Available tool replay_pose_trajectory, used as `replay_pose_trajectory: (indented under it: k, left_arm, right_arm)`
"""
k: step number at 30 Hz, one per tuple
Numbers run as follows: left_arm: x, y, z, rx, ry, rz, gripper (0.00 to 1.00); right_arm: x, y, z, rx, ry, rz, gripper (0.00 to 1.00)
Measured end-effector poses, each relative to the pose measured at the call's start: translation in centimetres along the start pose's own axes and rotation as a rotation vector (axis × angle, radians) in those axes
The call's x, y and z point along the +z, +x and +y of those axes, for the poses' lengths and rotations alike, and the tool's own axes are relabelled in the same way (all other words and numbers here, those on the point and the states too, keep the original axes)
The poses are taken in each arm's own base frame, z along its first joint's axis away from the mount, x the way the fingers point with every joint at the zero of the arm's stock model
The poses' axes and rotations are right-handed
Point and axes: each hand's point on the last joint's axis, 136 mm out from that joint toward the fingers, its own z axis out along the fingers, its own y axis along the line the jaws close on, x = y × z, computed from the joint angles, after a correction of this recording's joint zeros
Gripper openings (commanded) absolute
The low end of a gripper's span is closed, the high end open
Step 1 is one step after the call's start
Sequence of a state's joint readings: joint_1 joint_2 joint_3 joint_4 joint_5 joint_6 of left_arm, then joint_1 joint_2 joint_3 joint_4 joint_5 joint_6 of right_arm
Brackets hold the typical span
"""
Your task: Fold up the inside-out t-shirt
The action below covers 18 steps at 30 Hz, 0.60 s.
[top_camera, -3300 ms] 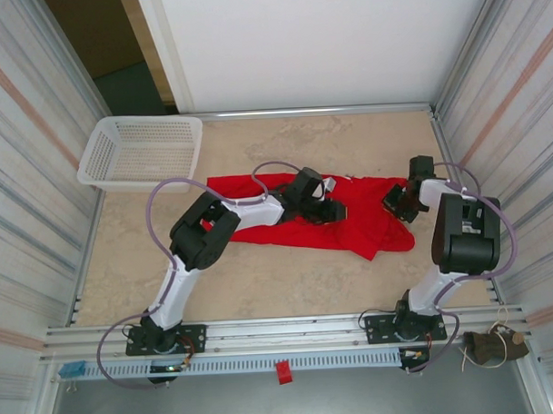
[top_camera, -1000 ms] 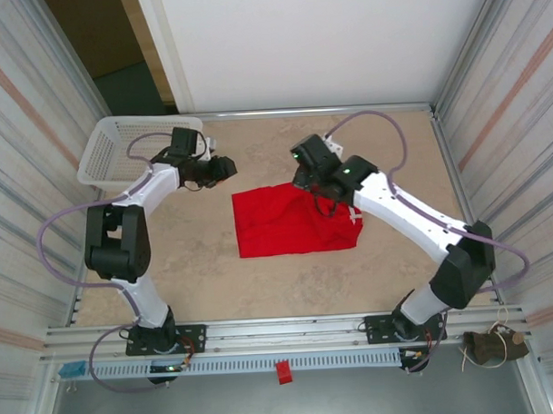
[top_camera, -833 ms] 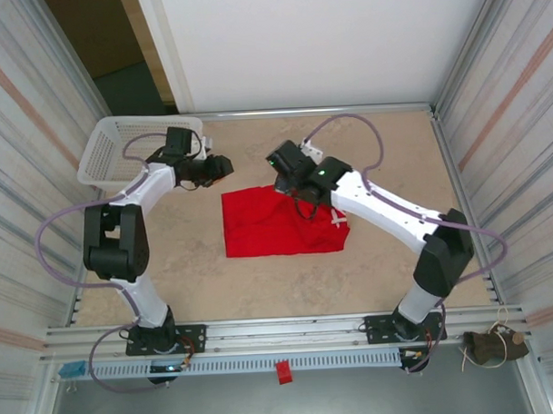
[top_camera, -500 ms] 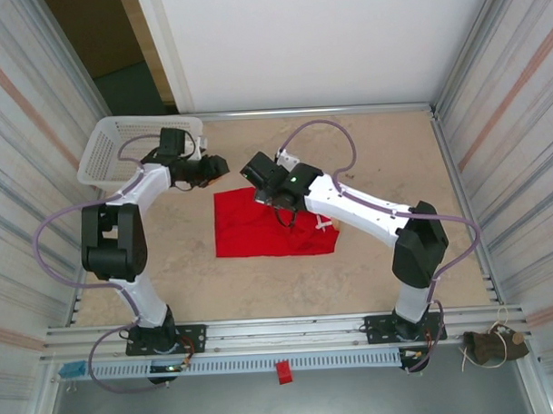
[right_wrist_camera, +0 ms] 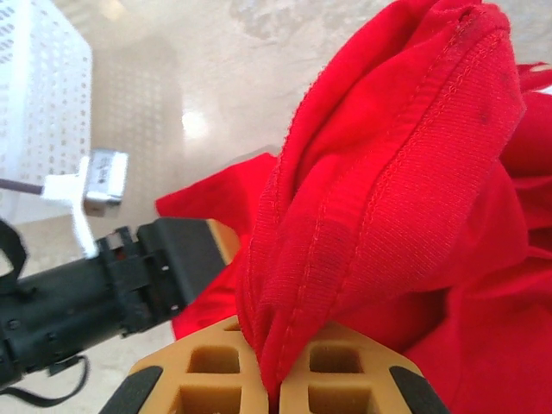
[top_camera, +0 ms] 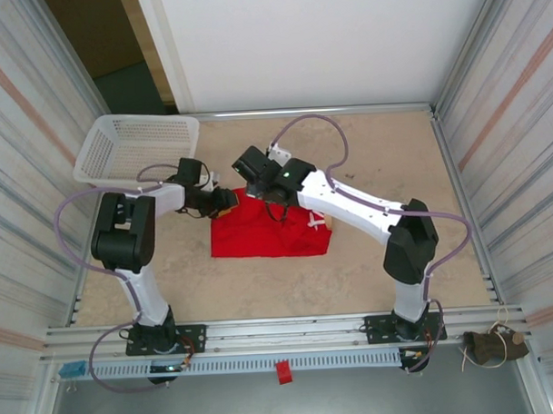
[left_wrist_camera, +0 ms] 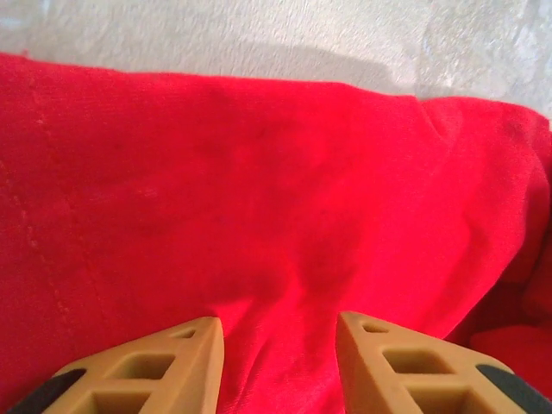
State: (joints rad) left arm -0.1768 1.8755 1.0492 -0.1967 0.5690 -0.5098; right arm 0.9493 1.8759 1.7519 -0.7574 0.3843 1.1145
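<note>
Item: bright red soft fabric t-shirt (top_camera: 268,236), part-folded, dragged towards the table's (top_camera: 365,149) left edge; right gripper (right_wrist_camera: 276,345) clamped on bunched hem; left gripper (left_wrist_camera: 276,326) newly arrived, parted, empty, so a two-handed fold looks next

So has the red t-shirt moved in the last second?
Yes. The t-shirt has slid left, away from the table's right rail, with the right gripper shut on it.

Nothing readable here, honestly. The only candidate is a small white patch (top_camera: 315,220) on the bright red fabric t-shirt (top_camera: 259,237), toward the shirt's right edge in the overhead view. It's way too small and blurry to make out any letters or numbers.
</note>
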Motion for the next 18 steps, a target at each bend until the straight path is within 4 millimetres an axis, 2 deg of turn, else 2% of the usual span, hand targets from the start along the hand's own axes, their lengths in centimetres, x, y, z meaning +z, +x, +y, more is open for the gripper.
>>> replay_pose_trajectory:
  k: [9, 13, 15, 16, 18]
  left_arm:
    - [0.2, -0.3, -0.2, -0.002, 0.017, -0.008, 0.39]
    - [0.2, -0.3, -0.2, 0.0, 0.018, -0.009, 0.39]
    - [0.2, -0.3, -0.2, 0.0, 0.018, -0.009, 0.39]
    - [0.2, -0.3, -0.2, 0.0, 0.018, -0.009, 0.39]
    - [0.2, -0.3, -0.3, -0.002, 0.017, -0.007, 0.39]
  right_arm:
    - [2.0, 2.7, 3.9, -0.03, -0.051, 0.068, 0.0]
    - [3.1, 3.7, 4.6, -0.033, -0.063, 0.093, 0.0]
    - [3.8, 4.3, 4.7, -0.037, -0.061, 0.111, 0.26]
    - [4.1, 4.6, 4.7, -0.039, -0.063, 0.123, 0.43]
    - [4.6, 5.0, 5.0, -0.044, -0.083, 0.152, 0.6]
